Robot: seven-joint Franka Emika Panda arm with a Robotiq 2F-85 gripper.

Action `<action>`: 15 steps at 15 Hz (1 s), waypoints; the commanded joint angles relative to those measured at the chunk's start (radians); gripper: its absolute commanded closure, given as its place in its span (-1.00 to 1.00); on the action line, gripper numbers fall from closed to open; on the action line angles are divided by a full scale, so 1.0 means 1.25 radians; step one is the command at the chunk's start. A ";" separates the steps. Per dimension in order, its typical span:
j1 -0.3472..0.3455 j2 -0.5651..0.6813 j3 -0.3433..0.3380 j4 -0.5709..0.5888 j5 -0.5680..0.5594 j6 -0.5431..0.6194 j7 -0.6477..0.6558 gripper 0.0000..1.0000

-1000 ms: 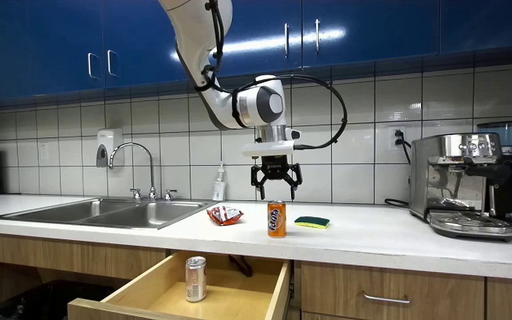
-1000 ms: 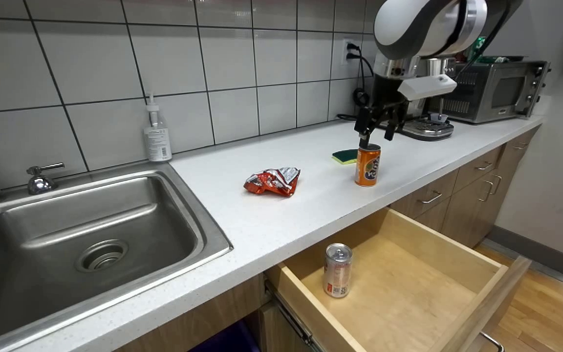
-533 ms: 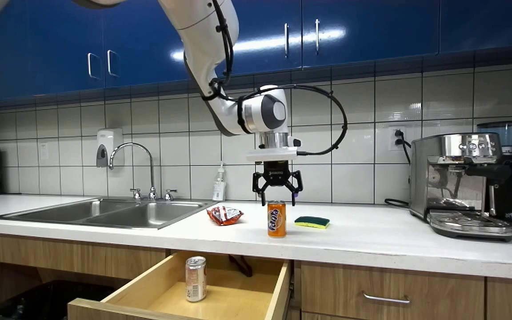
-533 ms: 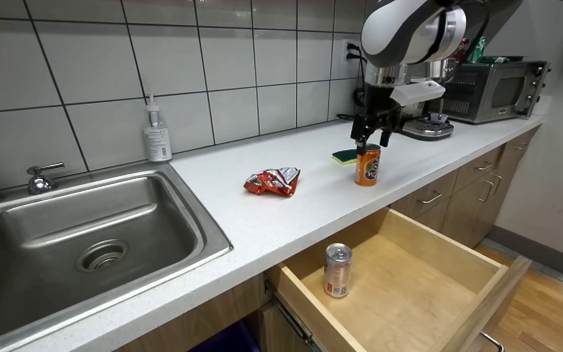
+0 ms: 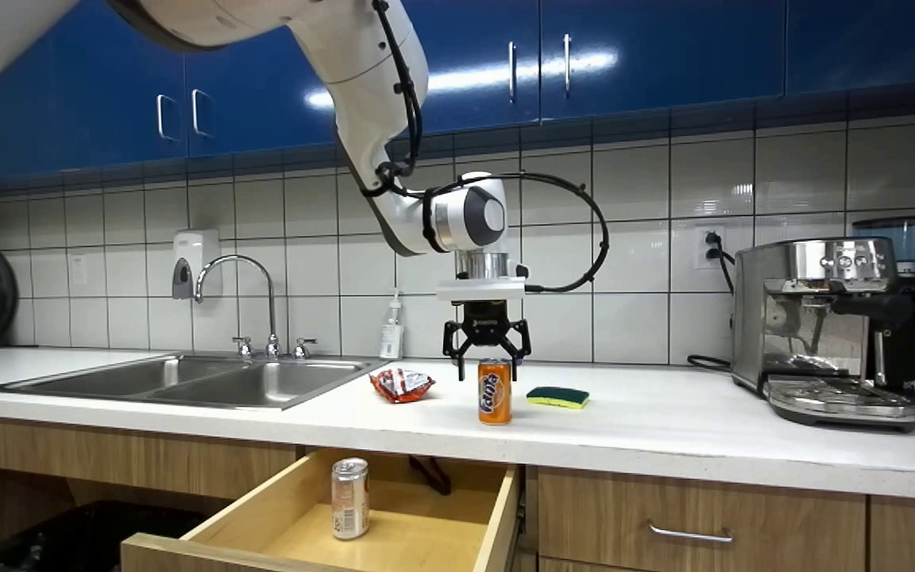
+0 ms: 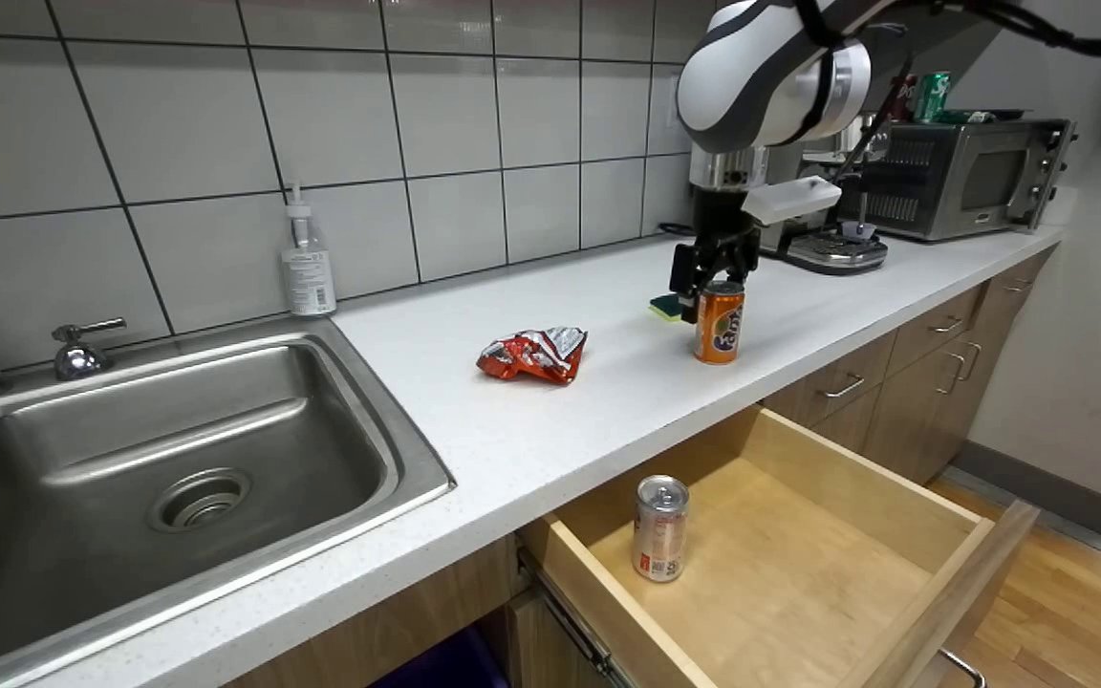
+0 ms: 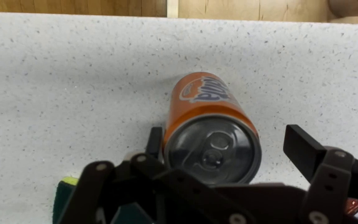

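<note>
- Tool (image 5: 488, 370): fingers spread wide, holding nothing.
- Orange Fanta can (image 7: 194, 102): upright on the tabletop (image 6: 608, 406), just beside one finger; contact unclear.
- Sponge (image 5: 557, 396), near the can; red wrapper (image 5: 402, 386), farther off.
- Open drawer (image 6: 799, 573) below: a pale can (image 6: 660, 530) stands inside.

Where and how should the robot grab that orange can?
Probably around its upper sides, from above: the orange Fanta can stands upright, its body round, and in the wrist view the open gripper shows a finger either side of the lid, one nearer.
</note>
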 commanded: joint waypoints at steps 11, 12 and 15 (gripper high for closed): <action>-0.015 0.011 0.010 0.031 -0.016 -0.034 -0.010 0.23; -0.014 0.010 0.010 0.029 -0.016 -0.033 -0.009 0.23; -0.009 -0.004 0.010 0.014 -0.021 -0.023 -0.008 0.23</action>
